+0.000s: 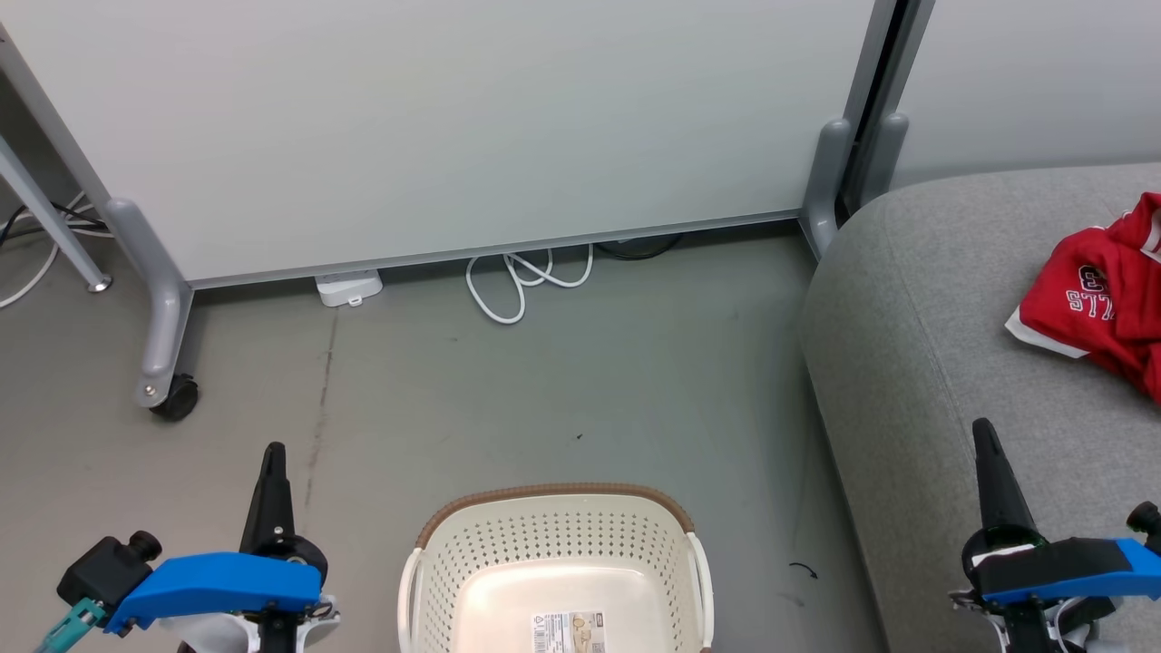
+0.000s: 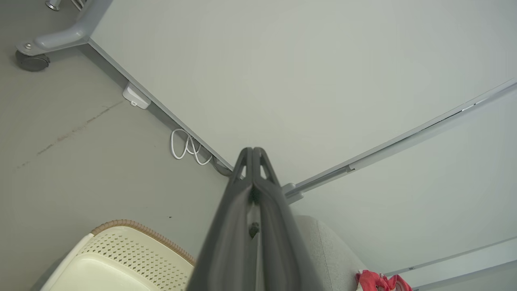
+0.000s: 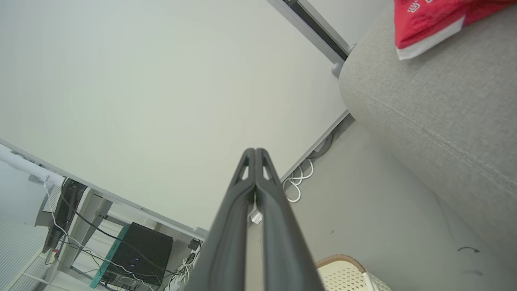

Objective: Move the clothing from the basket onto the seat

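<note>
You see red, white-lettered clothing [image 1: 1107, 299] beyond your right gripper [image 1: 982, 428] on the grey woven seat [image 1: 907, 345], and a cream, brown-rimmed perforated basket [image 1: 553, 537].

Clothing [image 1: 1108, 304] partly beyond right edge, basket [image 1: 553, 537] beyond bottom

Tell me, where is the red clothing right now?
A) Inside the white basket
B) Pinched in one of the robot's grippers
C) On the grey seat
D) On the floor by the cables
C: the red clothing lies on the grey seat, the part of the basket in view is bare, and the left gripper and right gripper are shut on nothing.
</note>
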`<state>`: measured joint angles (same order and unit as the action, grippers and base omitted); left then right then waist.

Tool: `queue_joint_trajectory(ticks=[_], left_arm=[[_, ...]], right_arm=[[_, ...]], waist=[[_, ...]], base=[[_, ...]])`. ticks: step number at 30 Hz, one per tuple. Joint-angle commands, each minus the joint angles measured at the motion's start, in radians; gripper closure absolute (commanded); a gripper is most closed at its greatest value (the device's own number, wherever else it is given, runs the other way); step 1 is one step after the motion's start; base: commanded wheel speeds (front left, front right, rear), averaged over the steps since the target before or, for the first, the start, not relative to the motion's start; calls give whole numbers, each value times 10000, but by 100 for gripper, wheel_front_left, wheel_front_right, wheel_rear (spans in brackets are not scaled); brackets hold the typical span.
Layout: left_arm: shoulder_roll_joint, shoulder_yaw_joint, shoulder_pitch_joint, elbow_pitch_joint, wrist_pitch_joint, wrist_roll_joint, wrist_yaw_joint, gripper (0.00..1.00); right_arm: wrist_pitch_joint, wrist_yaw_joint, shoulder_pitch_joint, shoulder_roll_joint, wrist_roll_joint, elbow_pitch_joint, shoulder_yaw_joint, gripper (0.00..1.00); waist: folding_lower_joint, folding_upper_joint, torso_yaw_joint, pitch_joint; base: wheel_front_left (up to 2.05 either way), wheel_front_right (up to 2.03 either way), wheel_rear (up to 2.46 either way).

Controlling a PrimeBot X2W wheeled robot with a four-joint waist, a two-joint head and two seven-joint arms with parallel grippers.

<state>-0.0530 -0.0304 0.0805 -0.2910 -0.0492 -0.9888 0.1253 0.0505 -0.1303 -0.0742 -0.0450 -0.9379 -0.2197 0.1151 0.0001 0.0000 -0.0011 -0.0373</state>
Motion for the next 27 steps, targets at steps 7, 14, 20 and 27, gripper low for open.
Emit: queue_joint_trajectory(ticks=[7,14,20,27], left_arm=[[-16,-177,255,192,247,-949,46,100],[-11,-275,275,230,445,-1667,52,100],[-5,-358,284,264,594,-2250,57,100],[-1,-438,299,302,765,-2896,62,100]], right_arm=[[-255,-5,-264,-61,-1050,38,0,100],[-453,-5,-289,-64,-1823,0,-1,100],[-605,-5,-314,-66,-2454,-32,-2,100],[-781,-5,-309,-68,-3154,-68,-4,100]], waist=[[-1,0,2,35],[-1,0,3,68],[-1,0,4,96],[-1,0,5,129]], base=[[0,0,0],[0,0,0],[0,0,0],[0,0,0]])
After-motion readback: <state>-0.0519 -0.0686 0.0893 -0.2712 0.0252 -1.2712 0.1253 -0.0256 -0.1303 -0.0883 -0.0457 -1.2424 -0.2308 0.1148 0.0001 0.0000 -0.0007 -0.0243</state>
